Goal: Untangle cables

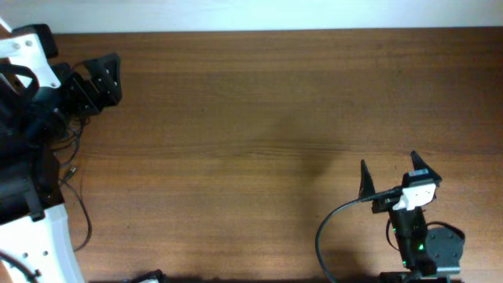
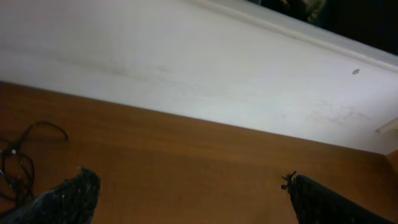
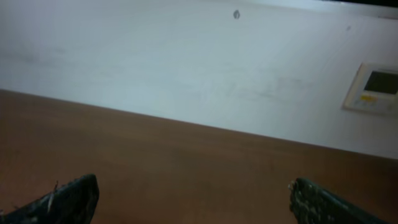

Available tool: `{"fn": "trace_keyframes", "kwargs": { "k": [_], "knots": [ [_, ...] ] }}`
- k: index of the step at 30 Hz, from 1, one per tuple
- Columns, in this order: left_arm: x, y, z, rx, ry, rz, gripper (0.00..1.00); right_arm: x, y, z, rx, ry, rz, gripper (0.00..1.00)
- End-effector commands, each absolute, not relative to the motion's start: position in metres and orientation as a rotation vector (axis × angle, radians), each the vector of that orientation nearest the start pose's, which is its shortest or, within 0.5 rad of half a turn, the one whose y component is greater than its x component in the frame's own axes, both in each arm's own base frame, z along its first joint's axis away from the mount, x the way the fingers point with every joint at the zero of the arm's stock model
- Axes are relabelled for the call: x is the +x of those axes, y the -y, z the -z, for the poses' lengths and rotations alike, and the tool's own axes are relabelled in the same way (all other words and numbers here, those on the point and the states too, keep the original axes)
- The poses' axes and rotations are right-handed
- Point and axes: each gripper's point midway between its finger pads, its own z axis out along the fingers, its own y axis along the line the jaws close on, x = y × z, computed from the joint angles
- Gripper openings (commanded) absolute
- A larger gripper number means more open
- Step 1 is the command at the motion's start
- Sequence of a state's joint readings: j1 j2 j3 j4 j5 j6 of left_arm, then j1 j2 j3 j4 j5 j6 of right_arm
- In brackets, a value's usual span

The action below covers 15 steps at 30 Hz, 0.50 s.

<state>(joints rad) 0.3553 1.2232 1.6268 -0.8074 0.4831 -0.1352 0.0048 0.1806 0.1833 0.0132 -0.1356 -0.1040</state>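
Observation:
The cables (image 1: 72, 168) are thin black cords lying in loose strands at the table's left edge, partly hidden under my left arm; one small plug end shows. In the left wrist view they loop at the far left (image 2: 17, 163). My left gripper (image 1: 115, 77) is open and empty at the back left, up and to the right of the cords; its fingers (image 2: 189, 183) frame bare wood. My right gripper (image 1: 389, 162) is open and empty at the front right, far from the cables; in its own view the fingers (image 3: 194, 185) hold nothing.
The wooden table (image 1: 251, 118) ends at a white wall (image 2: 186, 68) along the back. A thick black arm cable (image 1: 330, 228) curves beside the right arm. A wall panel (image 3: 372, 87) shows at the right of the right wrist view.

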Motion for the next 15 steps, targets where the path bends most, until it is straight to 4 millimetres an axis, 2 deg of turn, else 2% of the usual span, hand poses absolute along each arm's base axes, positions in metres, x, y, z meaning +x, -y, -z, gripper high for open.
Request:
{"fn": "trace_keyframes", "kwargs": {
  "k": [1, 3, 6, 15],
  "knots": [
    [0.346, -0.042, -0.426, -0.153, -1.929, 0.335, 0.99, 0.245, -0.021, -0.198, -0.176, -1.528, -0.015, 0.99],
    [0.346, -0.042, -0.425, -0.153, -1.929, 0.335, 0.99, 0.245, -0.022, -0.178, -0.178, -1.548, -0.019, 0.99],
    [0.346, -0.042, -0.426, -0.153, -1.929, 0.335, 0.99, 0.245, -0.022, -0.158, -0.176, -1.629, -0.035, 0.99],
    [0.346, -0.042, -0.426, -0.153, -1.929, 0.335, 0.99, 0.245, -0.022, -0.159, -0.175, -1.627, -0.033, 0.99]
  ]
}}
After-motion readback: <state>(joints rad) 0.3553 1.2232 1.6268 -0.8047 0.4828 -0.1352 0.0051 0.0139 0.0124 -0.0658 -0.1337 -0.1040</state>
